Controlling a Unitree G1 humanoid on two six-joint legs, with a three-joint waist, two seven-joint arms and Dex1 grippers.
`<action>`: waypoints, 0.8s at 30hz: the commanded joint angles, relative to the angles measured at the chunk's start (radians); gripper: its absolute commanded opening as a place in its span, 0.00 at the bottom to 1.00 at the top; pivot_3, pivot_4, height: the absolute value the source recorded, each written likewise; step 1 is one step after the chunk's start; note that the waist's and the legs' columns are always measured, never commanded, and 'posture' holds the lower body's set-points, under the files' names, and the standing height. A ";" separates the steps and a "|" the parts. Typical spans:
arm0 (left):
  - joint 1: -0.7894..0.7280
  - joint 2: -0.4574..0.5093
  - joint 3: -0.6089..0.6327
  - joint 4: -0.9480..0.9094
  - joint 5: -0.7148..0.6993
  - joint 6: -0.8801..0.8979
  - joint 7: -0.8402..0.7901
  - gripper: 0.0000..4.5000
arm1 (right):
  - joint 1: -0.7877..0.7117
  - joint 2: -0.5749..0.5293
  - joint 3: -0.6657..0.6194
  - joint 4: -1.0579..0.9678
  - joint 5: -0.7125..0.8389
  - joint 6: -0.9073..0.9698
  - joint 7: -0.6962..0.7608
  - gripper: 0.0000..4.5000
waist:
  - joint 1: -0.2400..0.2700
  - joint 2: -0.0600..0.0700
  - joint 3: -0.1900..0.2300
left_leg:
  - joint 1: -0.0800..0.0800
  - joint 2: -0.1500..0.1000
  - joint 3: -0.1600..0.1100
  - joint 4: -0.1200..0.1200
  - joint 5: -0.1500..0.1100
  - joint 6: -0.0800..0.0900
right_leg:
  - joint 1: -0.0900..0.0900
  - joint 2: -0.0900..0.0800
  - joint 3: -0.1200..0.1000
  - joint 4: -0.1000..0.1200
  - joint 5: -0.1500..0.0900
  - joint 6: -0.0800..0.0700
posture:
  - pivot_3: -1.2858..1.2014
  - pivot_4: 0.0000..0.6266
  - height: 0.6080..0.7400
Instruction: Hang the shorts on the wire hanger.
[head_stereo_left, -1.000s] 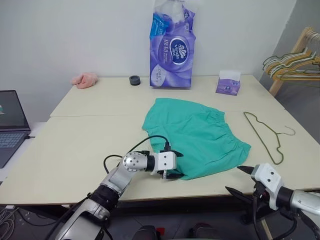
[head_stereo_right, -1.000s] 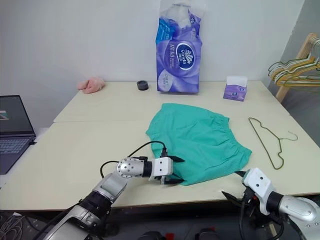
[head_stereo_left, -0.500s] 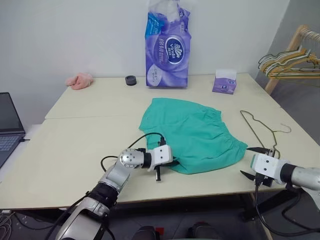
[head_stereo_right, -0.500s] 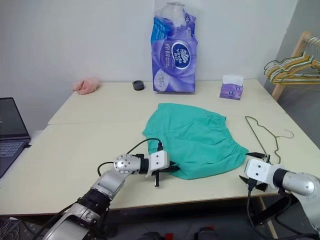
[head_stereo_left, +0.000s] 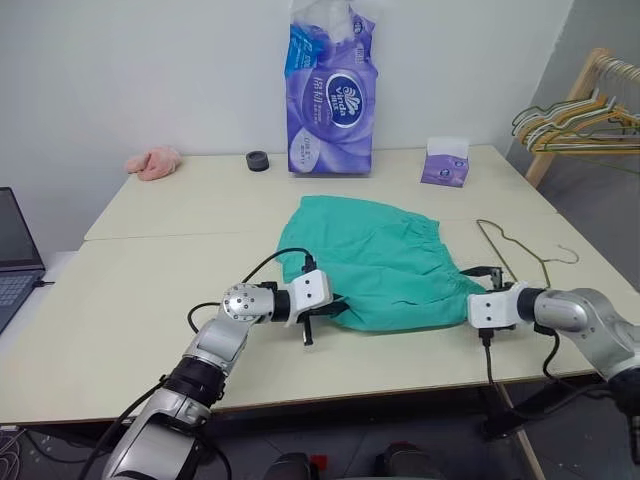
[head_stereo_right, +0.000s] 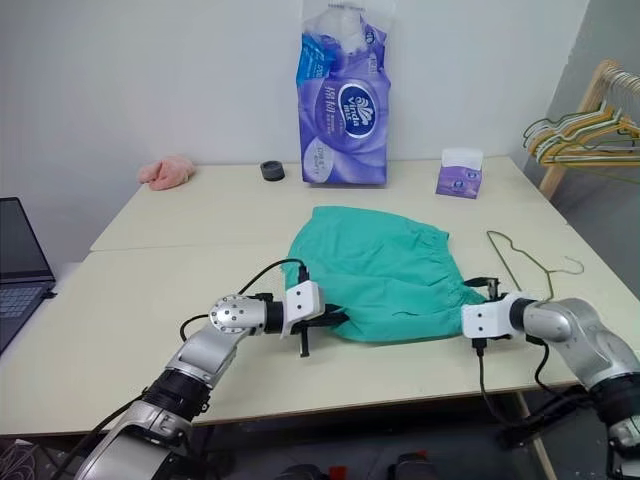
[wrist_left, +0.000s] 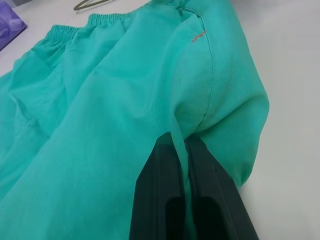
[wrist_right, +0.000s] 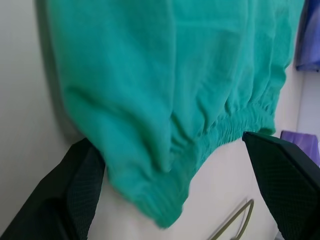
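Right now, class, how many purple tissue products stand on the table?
2: a tall purple tissue pack at the table's far edge by the wall, and a small purple tissue box to its right. None seem hidden.

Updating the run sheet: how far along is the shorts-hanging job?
Done: left pincer shut on the teal-green fabric shorts. In hand: right pincer, open, straddles their waistband corner. Left: the thin olive wire hanger lies untouched on the table; nothing is hung.

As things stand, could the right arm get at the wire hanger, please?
Probably yes: the wire hanger lies bare on the table just beyond the open right gripper, which straddles the shorts' waistband corner.
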 joint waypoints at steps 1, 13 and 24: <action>-0.007 0.019 0.029 -0.038 -0.022 -0.009 -0.009 0.00 | -0.039 0.007 -0.007 0.015 0.005 -0.015 -0.008 0.70 | 0.001 0.000 0.000 | 0.000 0.000 0.000 0.000 0.000 0.000 | 0.000 0.000 0.000 0.000 0.000 0.000 | 0.49 0.03 1.00; 0.068 0.194 -0.020 -0.157 -0.055 0.013 -0.233 0.00 | 0.070 -0.025 -0.039 -0.235 0.221 0.101 0.219 0.01 | 0.000 0.001 0.000 | 0.000 0.001 0.000 0.000 0.000 0.000 | -0.001 -0.002 0.000 0.002 0.000 0.000 | 0.49 0.03 1.00; 0.227 0.439 -0.059 -0.523 -0.223 0.344 -0.518 0.00 | 0.309 -0.199 -0.107 -0.591 0.449 0.384 0.475 0.01 | 0.002 0.002 0.002 | -0.001 0.001 0.000 0.000 -0.001 0.001 | -0.002 -0.002 -0.001 0.001 -0.003 0.004 | 0.48 0.04 1.00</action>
